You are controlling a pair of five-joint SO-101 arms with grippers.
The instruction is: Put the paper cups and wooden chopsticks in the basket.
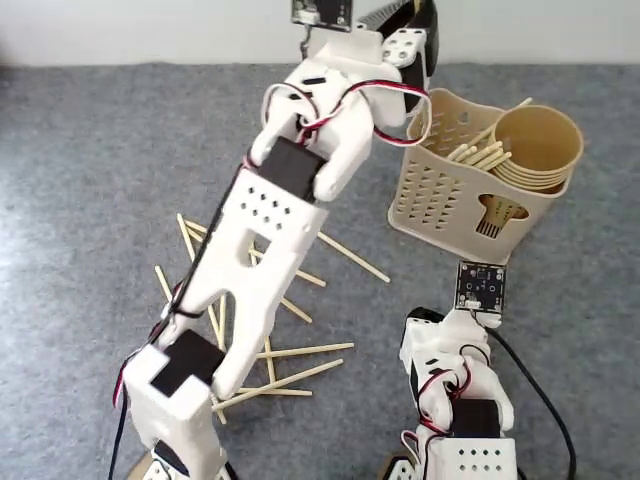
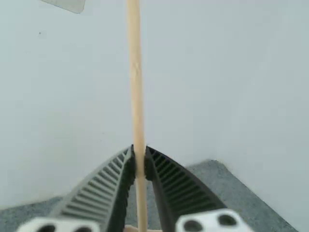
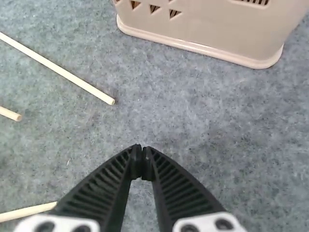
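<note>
My left gripper (image 2: 139,169) is shut on a wooden chopstick (image 2: 135,96) that stands straight out from the jaws against a pale wall. In the high view that gripper (image 1: 412,22) is raised at the back, just behind the basket's (image 1: 440,195) far left corner. The beige basket holds stacked paper cups (image 1: 540,145) and several chopsticks (image 1: 482,152). My right gripper (image 3: 141,164) is shut on nothing, low over the carpet just in front of the basket (image 3: 203,29). Several loose chopsticks (image 1: 300,350) lie on the carpet under and beside the left arm.
The left arm (image 1: 260,240) stretches diagonally across the middle and hides part of the chopstick pile. One chopstick (image 3: 58,70) lies near the right gripper's side. Grey carpet (image 1: 90,180) covers the whole table, and a white wall stands at the back.
</note>
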